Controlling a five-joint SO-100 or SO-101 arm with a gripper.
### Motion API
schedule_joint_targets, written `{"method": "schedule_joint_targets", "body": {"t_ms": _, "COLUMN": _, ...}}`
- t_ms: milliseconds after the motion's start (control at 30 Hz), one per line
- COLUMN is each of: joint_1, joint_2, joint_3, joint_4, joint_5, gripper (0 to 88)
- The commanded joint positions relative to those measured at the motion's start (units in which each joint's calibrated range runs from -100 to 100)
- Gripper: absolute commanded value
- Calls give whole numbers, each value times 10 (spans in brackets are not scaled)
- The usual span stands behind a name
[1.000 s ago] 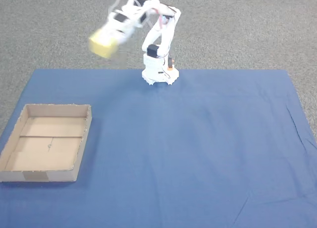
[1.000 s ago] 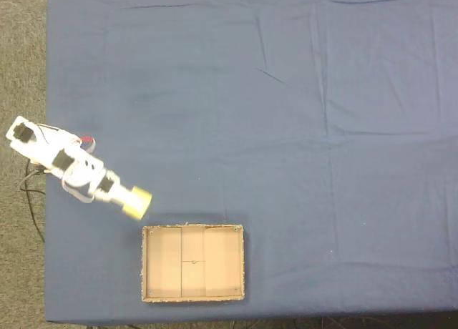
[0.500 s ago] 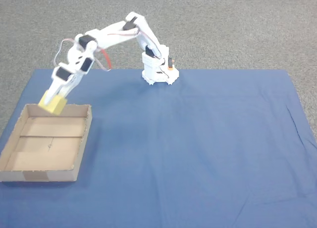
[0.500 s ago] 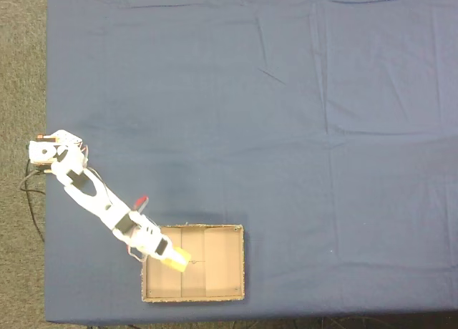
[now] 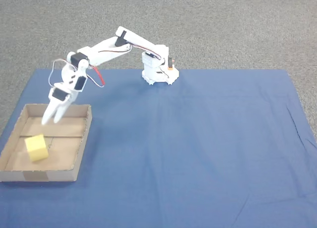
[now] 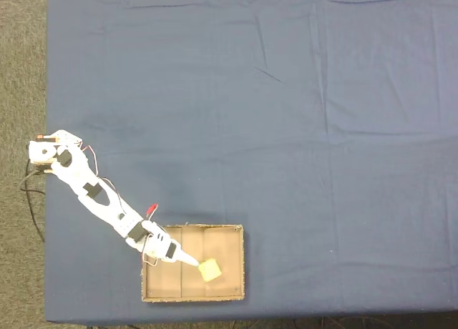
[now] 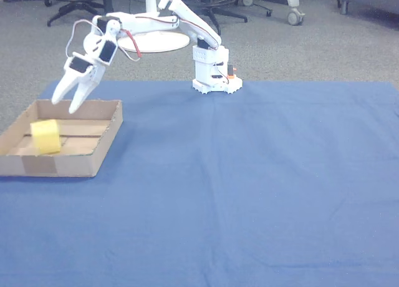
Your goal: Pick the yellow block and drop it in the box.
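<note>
Your gripper (image 7: 65, 104) hangs over the back edge of the box (image 5: 81, 151), fingers spread in a clear V with nothing between them. The side-on view shows the two pointed white fingertips (image 7: 57, 98) apart, above the far wall. In the top-down fixed view the gripper (image 6: 187, 260) reaches in over the box's (image 6: 240, 264) left part, its tip just short of the yellow block (image 6: 209, 270).

The yellow block (image 5: 36, 148) sits inside the box, free of the gripper. In the front fixed view it lies toward the near left part of the floor, tilted rather than square to the walls. In the side-on view the block (image 7: 45, 136) rises a little above the box's (image 7: 68, 165) low near wall.

The box is a shallow brown cardboard tray with a seam across its floor and a paler tape patch on its near wall. It sits toward the left back corner of the blue cloth (image 5: 198, 148), its left wall close to the cloth's edge. The cloth is matte, with soft creases, and you have wide open room across its middle and right side. Grey carpet (image 5: 237, 25) surrounds it.

The arm (image 5: 106, 47) is white plastic with black motors and red wiring looping beside the wrist; its base (image 5: 158, 72) stands at the cloth's far edge.
</note>
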Motion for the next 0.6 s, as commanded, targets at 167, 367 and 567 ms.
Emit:
{"method": "schedule_joint_targets", "body": {"t_ms": 167, "joint_1": -99, "joint_2": -541, "joint_3": 456, "joint_4": -54, "joint_5": -67, "gripper": 303}}
{"method": "schedule_joint_targets", "body": {"t_ms": 367, "joint_1": -339, "joint_2": -1030, "joint_3": 883, "joint_4": -166, "joint_5": -115, "gripper": 2}}
{"method": "schedule_joint_targets", "body": {"t_ms": 567, "joint_1": -430, "joint_2": -1334, "joint_3": 1354, "joint_4": -213, "joint_5": -119, "gripper": 2}}
